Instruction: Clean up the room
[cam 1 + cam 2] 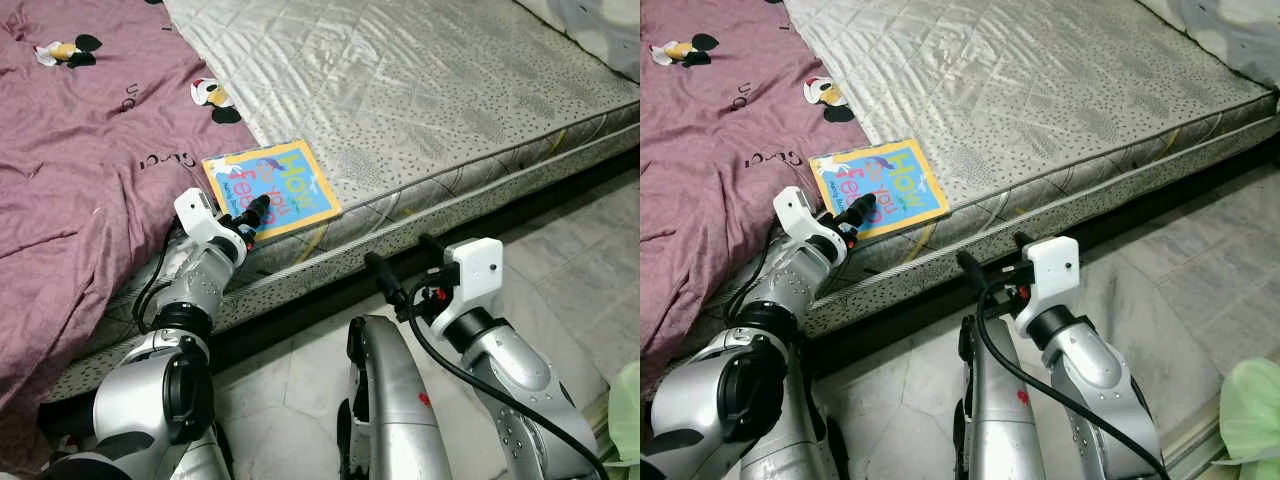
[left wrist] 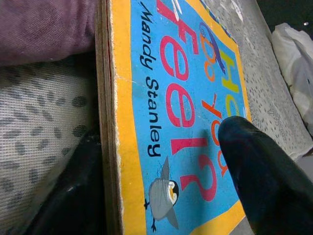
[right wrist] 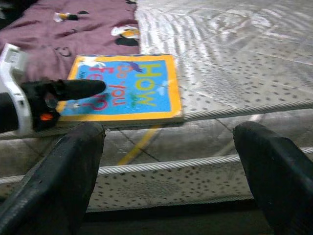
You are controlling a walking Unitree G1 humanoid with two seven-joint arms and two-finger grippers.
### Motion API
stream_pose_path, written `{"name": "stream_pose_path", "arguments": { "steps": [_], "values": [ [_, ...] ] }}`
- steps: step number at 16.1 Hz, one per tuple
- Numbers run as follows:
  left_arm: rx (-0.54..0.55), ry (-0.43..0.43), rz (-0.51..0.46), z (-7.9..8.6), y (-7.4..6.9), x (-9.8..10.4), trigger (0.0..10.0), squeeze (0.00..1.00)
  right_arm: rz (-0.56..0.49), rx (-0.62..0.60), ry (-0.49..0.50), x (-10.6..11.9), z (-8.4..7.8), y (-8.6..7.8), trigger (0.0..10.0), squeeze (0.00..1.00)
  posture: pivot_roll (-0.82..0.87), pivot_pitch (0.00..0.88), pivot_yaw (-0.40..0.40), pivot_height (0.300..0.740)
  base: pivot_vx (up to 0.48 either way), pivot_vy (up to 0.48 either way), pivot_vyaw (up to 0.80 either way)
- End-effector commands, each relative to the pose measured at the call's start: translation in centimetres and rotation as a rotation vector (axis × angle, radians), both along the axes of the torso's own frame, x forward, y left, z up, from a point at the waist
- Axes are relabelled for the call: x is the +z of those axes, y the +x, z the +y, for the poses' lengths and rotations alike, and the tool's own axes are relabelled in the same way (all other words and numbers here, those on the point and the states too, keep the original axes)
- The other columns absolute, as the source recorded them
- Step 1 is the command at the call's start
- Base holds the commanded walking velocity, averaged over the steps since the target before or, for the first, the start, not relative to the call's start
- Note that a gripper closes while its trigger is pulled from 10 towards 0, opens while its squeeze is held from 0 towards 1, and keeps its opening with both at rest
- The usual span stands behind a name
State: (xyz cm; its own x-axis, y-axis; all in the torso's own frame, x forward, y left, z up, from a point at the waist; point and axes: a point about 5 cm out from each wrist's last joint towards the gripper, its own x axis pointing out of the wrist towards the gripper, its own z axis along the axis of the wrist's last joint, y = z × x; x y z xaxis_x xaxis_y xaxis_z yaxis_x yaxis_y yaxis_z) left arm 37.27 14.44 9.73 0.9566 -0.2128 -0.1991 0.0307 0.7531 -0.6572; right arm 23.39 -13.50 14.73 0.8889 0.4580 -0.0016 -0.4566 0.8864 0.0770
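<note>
A board book (image 1: 285,180) with a blue cover and yellow border, titled "How do you feel?", lies flat at the near edge of the bare grey mattress (image 1: 430,90). My left gripper (image 1: 258,212) is at the book's near left corner, open. In the left wrist view one finger (image 2: 264,176) sits over the cover (image 2: 186,88) and the other lies below the book's edge against the mattress. My right gripper (image 1: 400,262) hangs open higher up, in front of the mattress side, with nothing between its fingers. Its wrist view looks at the book (image 3: 142,85) and the left gripper's fingers (image 3: 73,89).
A purple sheet (image 1: 80,150) with cartoon prints covers the mattress to the left of the book. A dark gap runs under the bed frame. Pale tiled floor (image 1: 570,250) lies to the right, with a green object (image 1: 1250,400) at the lower right edge.
</note>
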Motion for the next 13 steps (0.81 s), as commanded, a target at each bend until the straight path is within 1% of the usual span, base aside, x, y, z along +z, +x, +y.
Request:
{"name": "stream_pose_path", "arguments": {
  "steps": [1, 3, 6, 8, 11, 12, 13],
  "values": [
    [-0.019, 0.0, 0.031, -0.4, -0.1, -0.4, 0.0, 0.0, 0.025, 0.059, 0.016, -0.2, 0.4, -0.2, 10.0, 0.0, -0.2, 0.111, -0.079, 0.477, 0.0, 0.0, 0.0],
    [-0.022, 0.003, 0.04, -0.3, -0.1, -0.5, 0.0, 0.0, 0.03, 0.085, 0.024, -0.2, 0.6, -0.2, 10.0, 0.0, -0.2, 0.104, -0.078, 0.477, 0.0, 0.0, 0.0],
    [-0.009, -0.028, 0.041, 0.1, 0.0, -0.3, 0.0, 0.0, 0.028, 0.078, 0.029, -0.2, 0.6, 0.2, 10.0, 0.0, -0.19, 0.092, -0.075, 0.477, 0.0, 0.0, 0.0],
    [-0.009, -0.033, 0.036, 0.4, 0.1, -0.2, 0.0, 0.0, 0.019, 0.079, 0.036, -0.1, 0.6, 0.5, 10.0, 0.0, -0.18, 0.086, -0.075, 0.477, 0.0, 0.0, 0.0],
    [-0.021, -0.036, 0.041, 0.4, 0.1, -0.2, 0.0, 0.0, 0.024, 0.122, 0.06, 0.1, 0.9, 0.7, 10.0, 0.0, -0.18, 0.077, -0.076, 0.477, 0.0, 0.0, 0.0],
    [-0.029, -0.034, 0.034, 0.2, 0.1, -0.1, 0.0, 0.0, 0.033, 0.16, 0.075, 0.0, 1.2, 0.7, 10.0, 0.0, -0.17, 0.074, -0.077, 0.477, 0.0, 0.0, 0.0],
    [-0.03, -0.035, 0.031, 0.2, 0.2, 0.0, 0.0, 0.0, 0.033, 0.174, 0.075, 0.0, 1.4, 0.8, 10.0, 0.0, -0.16, 0.07, -0.081, 0.477, 0.0, 0.0, 0.0]
  ]
}}
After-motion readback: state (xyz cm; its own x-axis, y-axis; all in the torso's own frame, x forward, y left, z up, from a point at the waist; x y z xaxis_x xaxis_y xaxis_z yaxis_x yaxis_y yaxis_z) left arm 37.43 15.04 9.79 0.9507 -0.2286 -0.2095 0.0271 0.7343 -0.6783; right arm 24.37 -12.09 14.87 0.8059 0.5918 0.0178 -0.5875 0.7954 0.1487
